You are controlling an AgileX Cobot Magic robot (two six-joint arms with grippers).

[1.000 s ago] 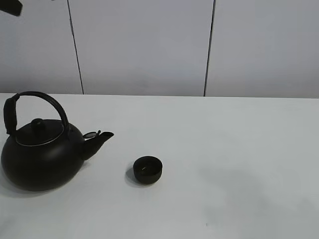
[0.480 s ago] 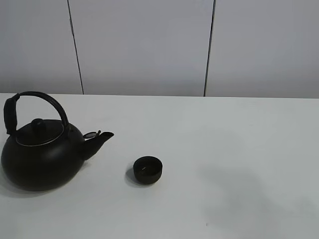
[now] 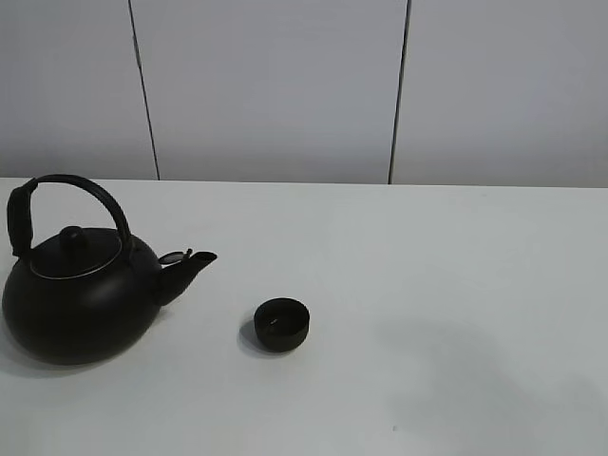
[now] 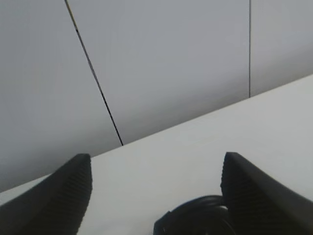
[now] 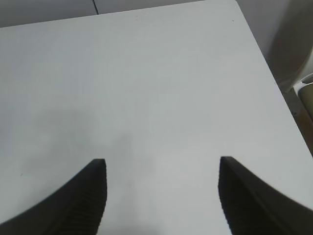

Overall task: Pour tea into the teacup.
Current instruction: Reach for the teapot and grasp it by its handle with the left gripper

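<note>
The small matte black teacup (image 3: 282, 323) stands on the white table (image 3: 427, 285), to the right of the kettle's spout. The large black round kettle (image 3: 81, 290) with an arched handle stands at the left. Neither gripper shows in the high view. In the left wrist view my left gripper (image 4: 155, 182) is open, its fingers wide apart, with the top of the kettle's handle (image 4: 195, 218) showing between them. In the right wrist view my right gripper (image 5: 161, 193) is open and empty over bare table.
A grey panelled wall (image 3: 285, 85) runs behind the table. The right wrist view shows the table's right edge (image 5: 274, 78) with floor beyond it.
A dark arm part at the top left corner of the high view has moved out of view. Kettle and teacup have not moved.
</note>
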